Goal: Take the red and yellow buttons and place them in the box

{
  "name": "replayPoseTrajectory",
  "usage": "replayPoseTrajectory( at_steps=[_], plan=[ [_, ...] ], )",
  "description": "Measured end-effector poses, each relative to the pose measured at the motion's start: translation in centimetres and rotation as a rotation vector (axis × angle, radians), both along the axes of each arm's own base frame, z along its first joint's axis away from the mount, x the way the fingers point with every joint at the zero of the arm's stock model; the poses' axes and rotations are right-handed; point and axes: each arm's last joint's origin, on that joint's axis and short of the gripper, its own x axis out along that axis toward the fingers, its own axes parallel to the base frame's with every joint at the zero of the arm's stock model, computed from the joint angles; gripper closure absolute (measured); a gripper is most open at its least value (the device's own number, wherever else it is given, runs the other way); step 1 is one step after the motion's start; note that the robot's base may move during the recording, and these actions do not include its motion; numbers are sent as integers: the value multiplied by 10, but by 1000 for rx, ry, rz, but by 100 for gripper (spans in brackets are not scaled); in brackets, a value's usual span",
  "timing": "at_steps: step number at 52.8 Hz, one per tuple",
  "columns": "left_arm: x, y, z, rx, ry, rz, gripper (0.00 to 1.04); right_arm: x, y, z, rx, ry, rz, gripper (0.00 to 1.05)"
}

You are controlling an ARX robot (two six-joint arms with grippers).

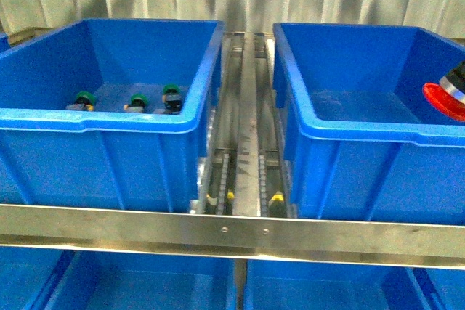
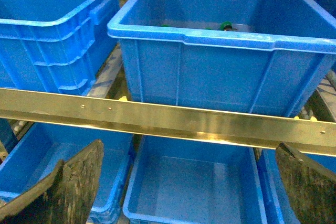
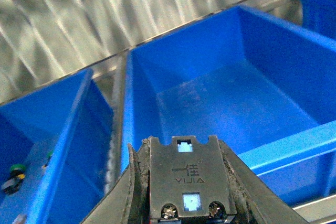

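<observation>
Left pincer (image 2: 178,192) first: my two dark, worn fingers (image 2: 68,187) stand wide apart at the near edge of the left wrist view, with nothing between them. Beyond them, toward twelve o'clock, a steel rail (image 2: 168,121) crosses the rack, and above it sits the left blue bin (image 2: 220,66), with green caps just peeping over its rim.

From the front view, that left blue bin (image 1: 109,117) holds three green-capped switches (image 1: 132,101) in a row on its floor, near the front wall, at about nine o'clock from the centre of the scene. A metal roller track (image 1: 247,128) runs straight away between the two upper bins, from six toward twelve o'clock.

Next comes the right blue box (image 1: 363,128), with a bare floor. At three o'clock, at the very edge of the front view, the red button (image 1: 443,99) hangs above the box's right side, red mushroom cap tilted down and toward the left, grey-and-black body (image 1: 458,78) behind it; it does not touch the floor.

My right pincer (image 3: 184,192) is clamped on that button: in the right wrist view my fingers (image 3: 134,187) press against both sides of its grey body (image 3: 184,177), stamped with a maker's mark. The cap itself is hidden there, so I judge it to be the same button, though I cannot be certain. Below lies the right blue box (image 3: 220,93).
</observation>
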Motion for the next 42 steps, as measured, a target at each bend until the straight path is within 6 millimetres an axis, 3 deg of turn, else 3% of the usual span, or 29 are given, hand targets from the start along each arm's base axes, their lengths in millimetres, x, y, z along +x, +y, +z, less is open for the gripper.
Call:
replayPoseTrajectory(
  at_steps=[35,42],
  plan=[
    [0,0,0,1,-2,-3,8,-10,-23,3,50,-40,-81,79],
    [0,0,0,2,-2,-11,8,1,-38,4,19,-41,-96,79]
  ],
)
